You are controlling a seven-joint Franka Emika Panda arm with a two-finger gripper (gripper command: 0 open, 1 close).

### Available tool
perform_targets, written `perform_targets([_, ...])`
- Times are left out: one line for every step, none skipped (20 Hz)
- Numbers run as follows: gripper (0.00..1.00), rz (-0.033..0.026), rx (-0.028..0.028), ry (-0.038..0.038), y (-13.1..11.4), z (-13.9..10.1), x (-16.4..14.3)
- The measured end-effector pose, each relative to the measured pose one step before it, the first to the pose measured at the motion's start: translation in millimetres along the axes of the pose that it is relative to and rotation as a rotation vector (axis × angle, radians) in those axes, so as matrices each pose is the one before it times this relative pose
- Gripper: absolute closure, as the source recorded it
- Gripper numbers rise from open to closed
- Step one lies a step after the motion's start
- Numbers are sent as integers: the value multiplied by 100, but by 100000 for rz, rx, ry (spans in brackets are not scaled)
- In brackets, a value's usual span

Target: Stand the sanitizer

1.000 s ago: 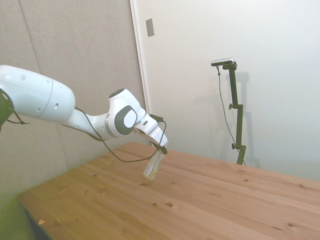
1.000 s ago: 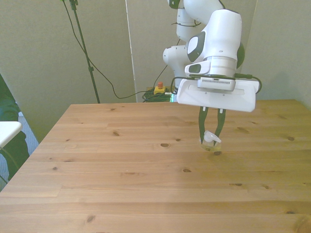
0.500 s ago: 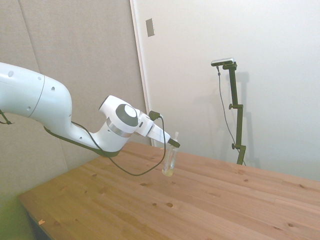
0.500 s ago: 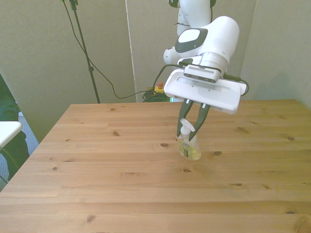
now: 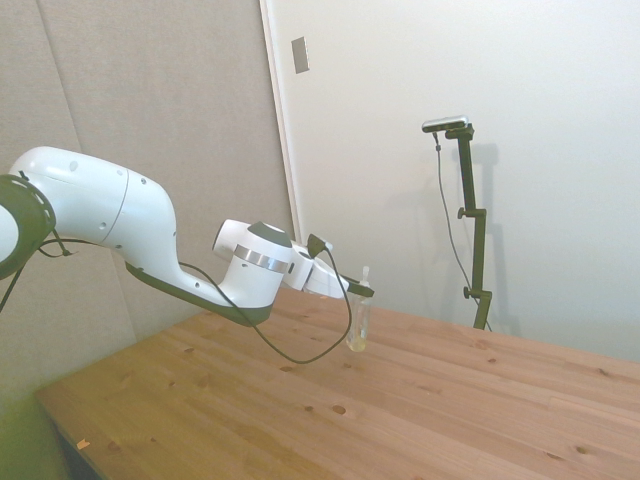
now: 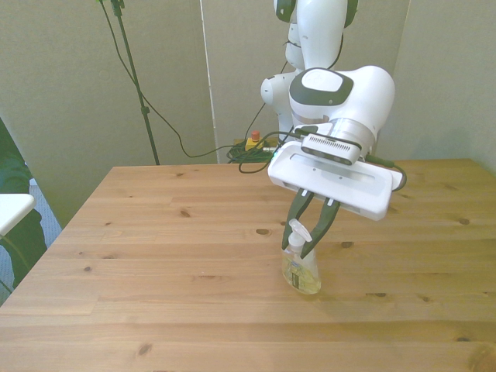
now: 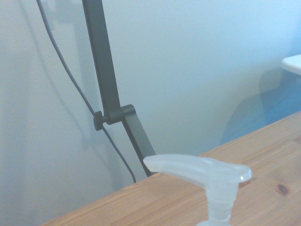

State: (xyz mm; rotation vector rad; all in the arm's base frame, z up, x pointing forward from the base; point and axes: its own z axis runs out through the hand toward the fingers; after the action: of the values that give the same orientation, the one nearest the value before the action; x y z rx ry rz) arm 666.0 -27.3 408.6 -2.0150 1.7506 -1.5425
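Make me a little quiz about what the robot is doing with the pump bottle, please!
1. True or false: the sanitizer is lying flat on the table.
2. Where does the tool hold the bottle? A) at the neck, just under the pump top B) at the base C) nowhere
3. Fill in: the liquid inside the bottle looks pale ____.

Key:
1. False. It is upright, with its base at the wooden surface.
2. A. The fingers close on the neck below the white pump.
3. Yellow.
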Motion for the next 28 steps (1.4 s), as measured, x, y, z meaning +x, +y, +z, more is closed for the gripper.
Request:
perform_targets([100,-272,-198,146,196,348,-447])
perform_targets([100,-93,28,291,130,280,-328])
perform_targets([100,155,413,509,-84,112,-67])
perform_targets([0,50,115,165,36,55,-69])
perform_targets([0,82,27,-7,4,-2,-28])
perform_targets([0,125,35,9,11,-4,-19])
perform_targets([0,-12,15,-9,-6,-7,-9])
perform_targets([0,-119,81,-42,-16,-32,-55])
perform_targets([0,-244,137,-21,-14,-38,-65])
perform_targets([0,-170,130,-68,-26,-54,-75])
perform_targets([0,-168,155,-81,-19,-72,-89])
perform_targets([0,-93,138,-98,0,-82,-92])
perform_targets([0,30,1,-128,54,-55,-96])
perform_targets([0,14,-165,-220,123,-40,-153])
perform_targets([0,-115,-115,-212,153,-41,-202])
perform_targets([0,-66,-149,-265,144,-42,-235])
perform_targets([0,-129,-244,-349,161,-37,-263])
perform_targets([0,-149,-278,-356,170,-42,-252])
perform_targets([0,-152,-215,-270,135,-44,-185])
perform_targets([0,-72,-126,-192,84,-60,-87])
perform_targets([0,-18,-61,-292,68,-86,-70])
perform_targets([0,124,3,-623,51,-169,-78])
perform_targets([0,194,-203,-1287,123,-345,-110])
perform_targets([0,100,-840,-1857,205,-377,-171])
perform_targets([0,-147,-1287,-2184,171,-507,-73])
perform_targets([0,-302,-1591,-2595,134,-537,-39])
perform_targets([0,-680,-1574,-2681,86,-610,19])
perform_targets([0,-337,-1223,-2193,24,-568,174])
